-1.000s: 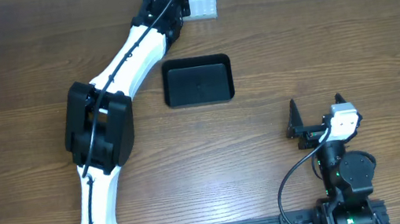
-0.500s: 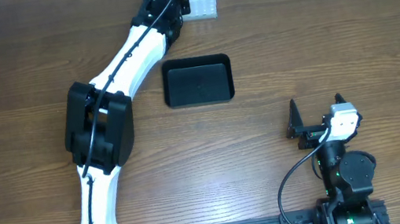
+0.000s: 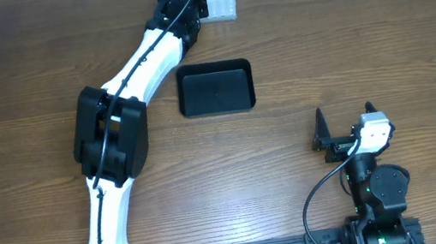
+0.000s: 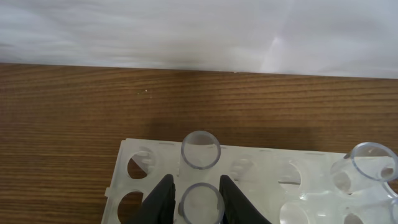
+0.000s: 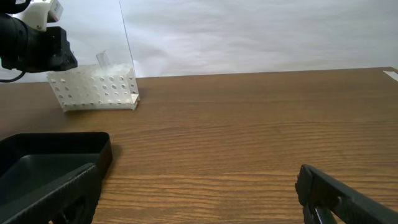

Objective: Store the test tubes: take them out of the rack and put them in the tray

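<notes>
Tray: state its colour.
The tray is black, seen best in the top view.

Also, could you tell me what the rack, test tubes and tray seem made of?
Rack: translucent white plastic, likely, with a frosted look. Test tubes: clear, glossy rims; glass or plastic, cannot tell. Tray: black plastic, apparently, dull sheen.

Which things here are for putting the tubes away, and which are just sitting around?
For the job:
- rack
- test tubes standing in it
- black tray
- left gripper, gripping one tube

Just there:
- right gripper, open, away from the rack and tray
- wooden table
- white wall behind
</notes>
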Robot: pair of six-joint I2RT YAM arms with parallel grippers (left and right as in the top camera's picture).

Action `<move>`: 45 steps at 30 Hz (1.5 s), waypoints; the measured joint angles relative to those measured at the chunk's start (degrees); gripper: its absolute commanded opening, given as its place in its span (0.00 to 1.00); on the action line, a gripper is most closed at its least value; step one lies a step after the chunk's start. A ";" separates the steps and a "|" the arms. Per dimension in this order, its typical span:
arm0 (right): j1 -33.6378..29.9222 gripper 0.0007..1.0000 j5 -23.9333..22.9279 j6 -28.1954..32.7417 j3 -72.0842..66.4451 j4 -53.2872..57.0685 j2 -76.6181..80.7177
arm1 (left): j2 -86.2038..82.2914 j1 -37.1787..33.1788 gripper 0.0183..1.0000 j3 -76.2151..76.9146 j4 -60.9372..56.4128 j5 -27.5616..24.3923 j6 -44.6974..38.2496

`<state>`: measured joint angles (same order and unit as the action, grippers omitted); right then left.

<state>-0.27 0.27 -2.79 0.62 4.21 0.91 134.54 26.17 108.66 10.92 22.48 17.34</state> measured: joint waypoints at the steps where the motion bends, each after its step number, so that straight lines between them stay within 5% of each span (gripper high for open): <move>1: 0.00 0.99 0.00 -0.04 0.00 0.00 0.00 | 0.00 0.00 0.22 0.00 0.02 0.00 0.00; 12: 0.00 0.99 0.00 -0.02 0.00 0.00 0.00 | 0.00 0.00 0.15 0.00 0.02 0.02 0.00; 45: 0.00 0.99 0.00 0.00 0.00 0.00 0.00 | -4.63 -0.33 0.15 0.02 -2.86 0.11 -3.34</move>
<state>-0.27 0.27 -2.79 0.62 4.21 0.91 129.91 25.85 108.68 8.05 22.59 14.00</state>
